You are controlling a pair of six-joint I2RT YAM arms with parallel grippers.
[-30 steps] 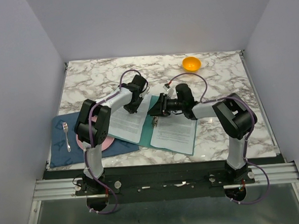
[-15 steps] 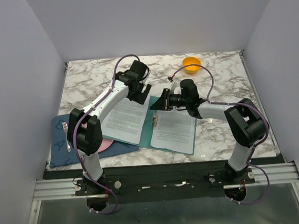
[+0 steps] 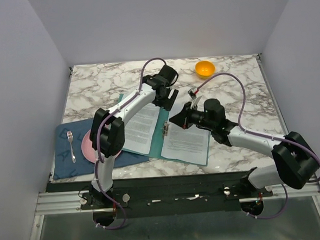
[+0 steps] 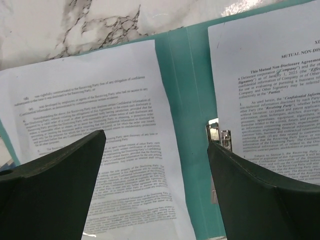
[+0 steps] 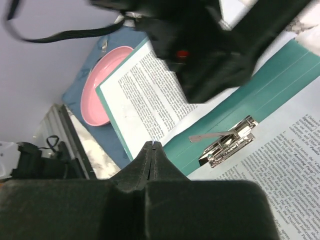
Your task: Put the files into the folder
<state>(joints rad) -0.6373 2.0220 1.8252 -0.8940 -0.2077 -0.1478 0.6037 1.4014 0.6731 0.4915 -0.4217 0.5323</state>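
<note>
I see the folder (image 3: 162,146) lying open on the table (image 3: 245,87), files (image 3: 187,141) on both halves. My left fingers (image 4: 60,190) hover spread above it; my right fingers (image 5: 142,167) are pressed together, empty.

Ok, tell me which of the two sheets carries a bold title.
The right sheet, headed Mutual Non-Disclosure Agreement, on the folder; the left sheet shows only body text.

We read the heading "MUTUAL NON-DIS…", cut off at the picture's edge, on the white printed paper sheet (image 4: 270,90) in the teal plastic folder's (image 4: 182,100) right half. The left sheet's (image 4: 90,115) print is small but readable in part.
</note>
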